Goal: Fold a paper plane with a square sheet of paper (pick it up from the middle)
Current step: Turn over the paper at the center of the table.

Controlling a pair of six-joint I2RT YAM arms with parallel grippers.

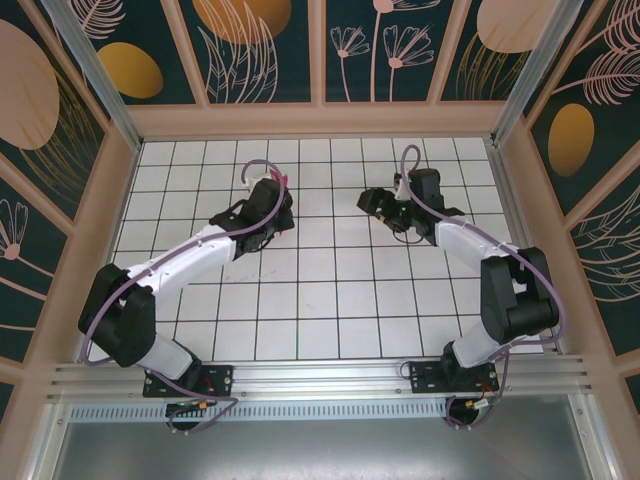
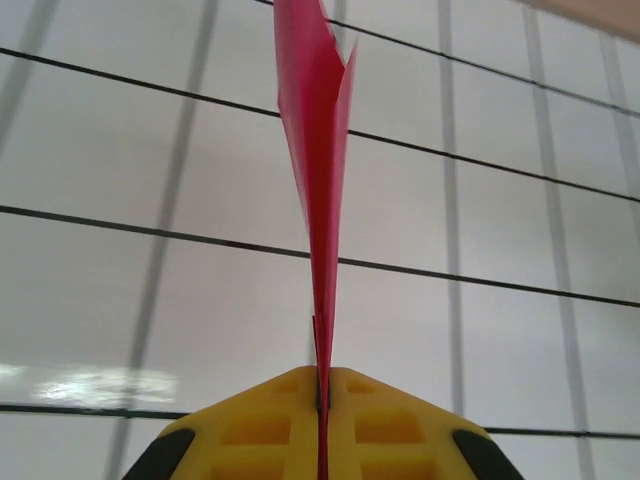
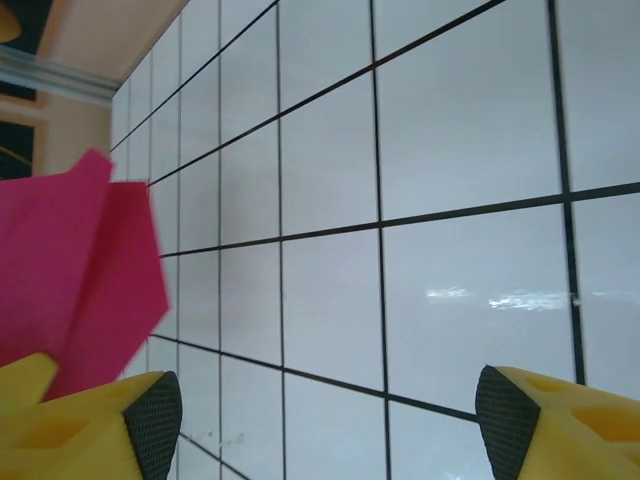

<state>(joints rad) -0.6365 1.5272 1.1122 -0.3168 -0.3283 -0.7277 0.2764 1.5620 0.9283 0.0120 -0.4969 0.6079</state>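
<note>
Your left claw (image 2: 321,392) is pressed shut on the paper plane (image 2: 316,150), and the magenta paper is pinched in the seam between the two yellow fingers. From the left wrist you see the plane edge-on. Its long axis runs straight out ahead of the fingertips, and its layers spread slightly at the far end. From above, only a sliver of pink (image 1: 284,182) shows at the tip of that claw (image 1: 272,206), over the white tiled table (image 1: 330,290).

Your right claw (image 3: 330,420) stands wide open with nothing between its pads. The folded pink paper (image 3: 90,270) is held in your left claw, well clear of this one.
</note>
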